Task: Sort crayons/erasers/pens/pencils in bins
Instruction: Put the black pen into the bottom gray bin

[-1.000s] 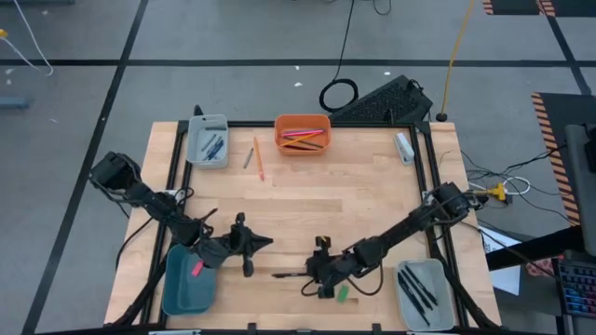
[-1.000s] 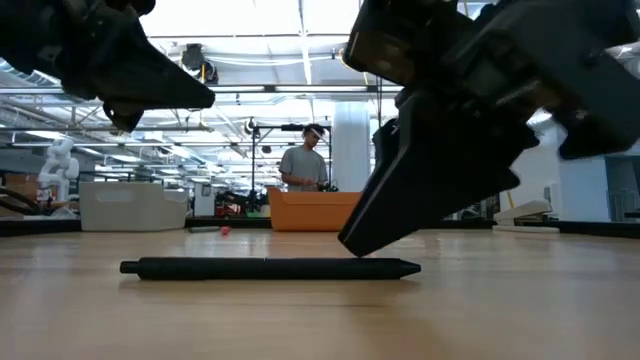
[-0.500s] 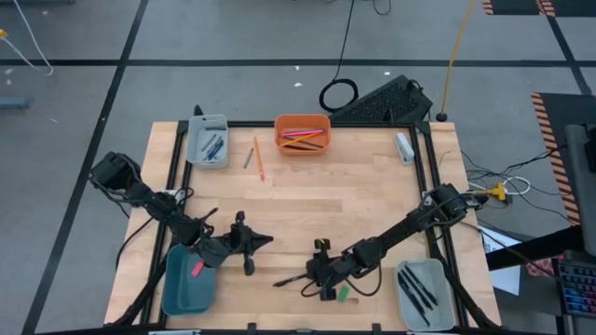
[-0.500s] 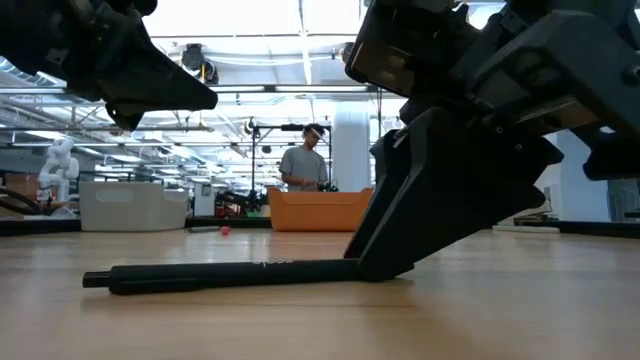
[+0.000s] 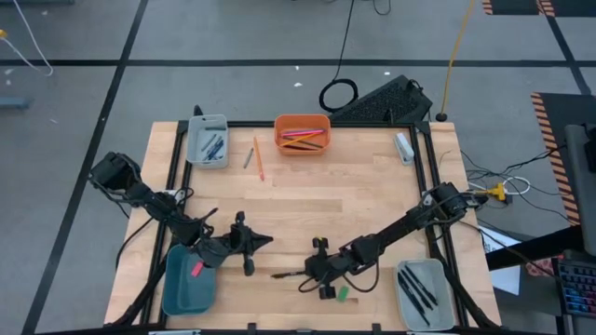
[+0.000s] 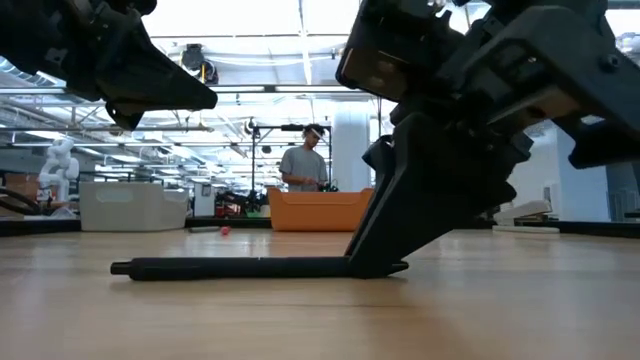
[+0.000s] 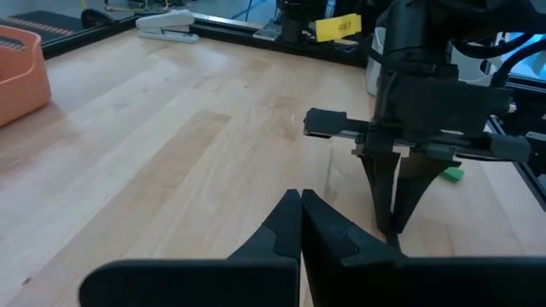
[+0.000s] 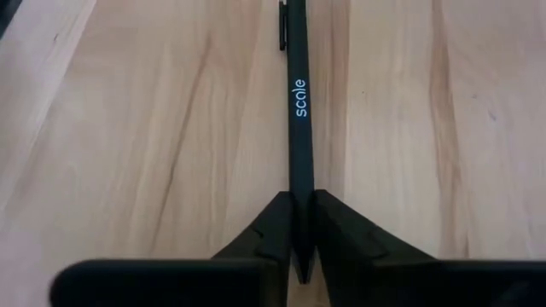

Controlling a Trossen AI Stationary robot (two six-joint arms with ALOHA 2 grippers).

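A slim black pen [image 5: 287,274] lies near the table's front edge, left of my right gripper [image 5: 305,274], which is shut on its right end. A green eraser [image 5: 342,293] lies just beside that gripper, toward the near edge. My left gripper [image 5: 268,242] hovers shut and holds nothing, left of the pen and beside the teal bin [image 5: 177,290], where a pink eraser [image 5: 196,268] lies. Pencils fill the orange bin [image 5: 302,133]. Crayons lie in the far-left grey bin [image 5: 208,141], and pens in the near-right grey bin [image 5: 424,290]. My right gripper pinches the pen's tip end [image 8: 296,223] between its two fingers. The fingers [image 6: 400,230] slant down from above and from the table's right, in line with the pen. The pen [image 6: 230,268] lies level on the wood, its clip end [image 8: 282,26] pointing away from the gripper.
An orange pencil [image 5: 259,158] and a short grey stick [image 5: 249,158] lie loose between the far-left grey bin and the orange bin. A stapler [image 5: 403,147] sits at the far right. Bare wood lies across the table's middle.
My right gripper has settled onto the pen's right end. The pen's free left end swung toward the near edge, then back, and the pen now lies level, shifted a little toward the table's left.
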